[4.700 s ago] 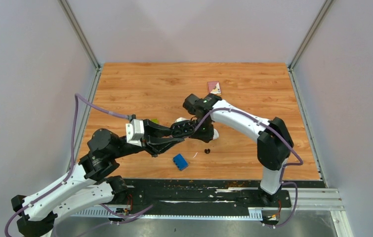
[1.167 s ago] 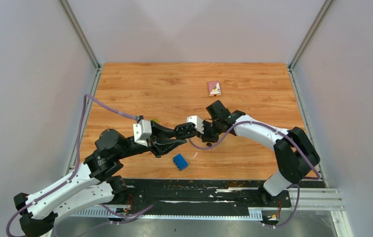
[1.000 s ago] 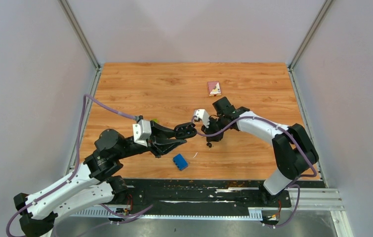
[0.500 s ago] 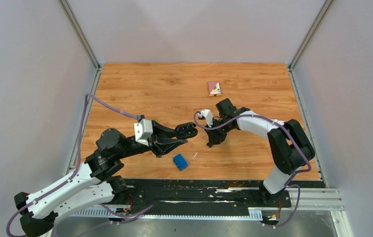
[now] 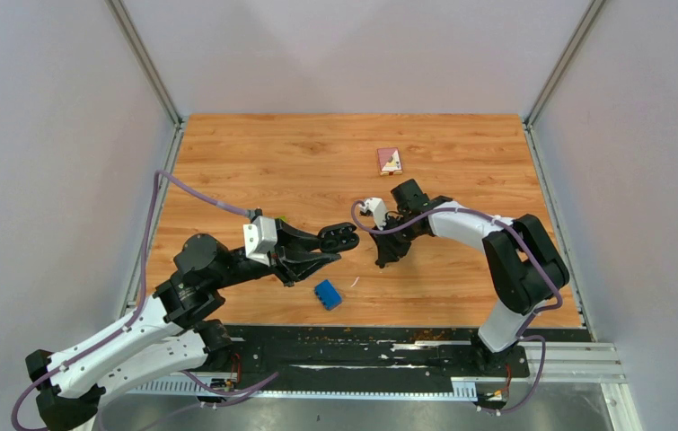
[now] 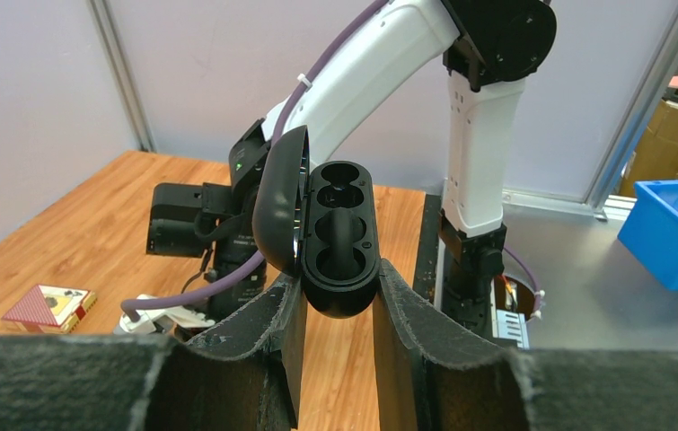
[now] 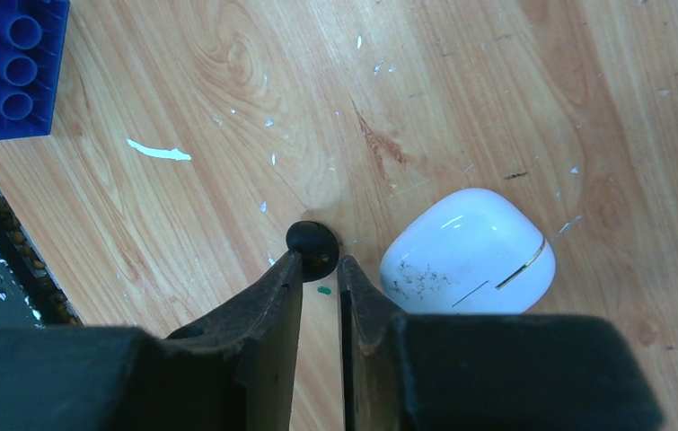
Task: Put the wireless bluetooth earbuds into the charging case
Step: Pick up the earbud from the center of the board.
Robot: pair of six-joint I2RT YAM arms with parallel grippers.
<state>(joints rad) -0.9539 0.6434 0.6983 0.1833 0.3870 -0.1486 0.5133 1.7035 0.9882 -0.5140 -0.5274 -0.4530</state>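
Looking outward from your left wrist, the left jaws clamp the black charging case [image 6: 342, 238], lid swung open, two wells showing. Beyond, your right jaws, nearly closed, reach for a black earbud [image 7: 312, 249] on the counter [image 7: 461, 99], just beside a closed white case [image 7: 468, 251].

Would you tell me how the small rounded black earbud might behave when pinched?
The small rounded black earbud looks smooth and domed, so it may slip from the right gripper. Tiny, it is probably light and could roll on the wooden table.
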